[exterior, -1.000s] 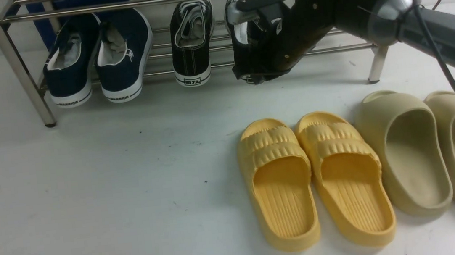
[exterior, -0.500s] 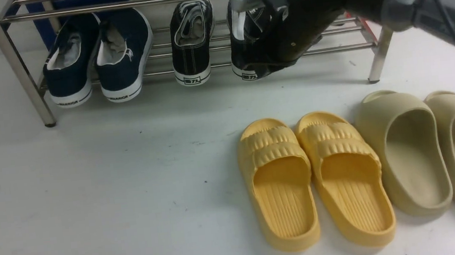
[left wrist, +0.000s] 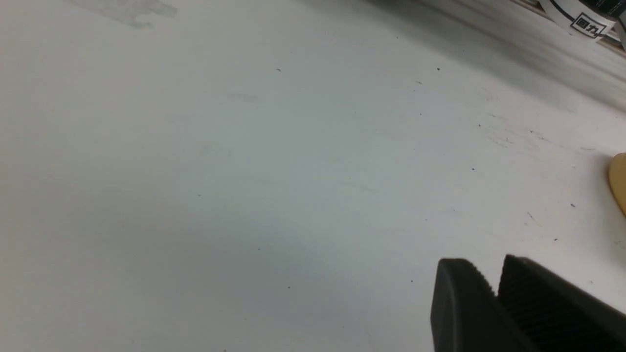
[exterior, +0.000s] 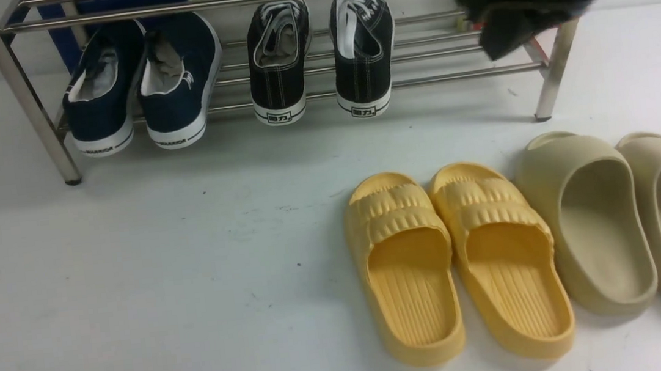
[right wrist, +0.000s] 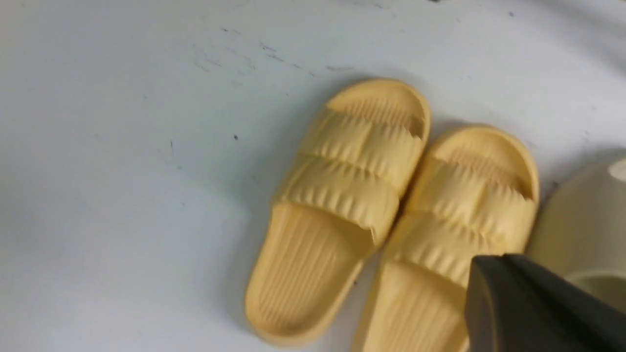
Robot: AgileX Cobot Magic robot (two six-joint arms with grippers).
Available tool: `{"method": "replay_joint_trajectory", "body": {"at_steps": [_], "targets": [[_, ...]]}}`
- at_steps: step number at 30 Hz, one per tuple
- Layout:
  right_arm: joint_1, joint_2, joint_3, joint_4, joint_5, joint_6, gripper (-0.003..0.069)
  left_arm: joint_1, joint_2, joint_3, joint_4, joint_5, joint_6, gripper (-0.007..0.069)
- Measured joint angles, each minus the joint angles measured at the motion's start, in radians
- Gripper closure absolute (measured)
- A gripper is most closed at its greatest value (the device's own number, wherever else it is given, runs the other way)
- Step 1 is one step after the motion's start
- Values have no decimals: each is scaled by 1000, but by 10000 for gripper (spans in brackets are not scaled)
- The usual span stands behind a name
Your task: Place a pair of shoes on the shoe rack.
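Both black sneakers (exterior: 320,57) sit on the shoe rack (exterior: 19,89), well left of my right claw (right wrist: 489,274), which is pressed together, holding nothing.

A: How many shoes do you count?

B: You have two black sneakers (exterior: 322,57), two navy slip-ons (exterior: 141,82), two yellow slides (exterior: 455,258), two beige slides (exterior: 629,221).

A: Racks?

B: You see one rack (exterior: 19,89).
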Motion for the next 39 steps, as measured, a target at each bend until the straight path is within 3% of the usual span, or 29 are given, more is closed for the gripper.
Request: {"method": "replay_joint_trajectory", "body": {"at_steps": [6,12,17,22,33,39], "targets": [[0,-219,175,-9,15,13,637,0,0,0,0,0,0,490],[0,-311,193,-9,15,18,636,0,0,0,0,0,0,484],[0,-384,216,-12,15,-99,662,0,0,0,0,0,0,480],[-48,-501,410,-19,-30,-161,662,0,0,0,-1,0,0,480],[-336,-1338,1419,-8,-767,-165,662,5,0,0,-2,0,0,470],[-373,-1560,1742,-4,-929,-165,662,5,0,0,-2,0,0,461]]}}
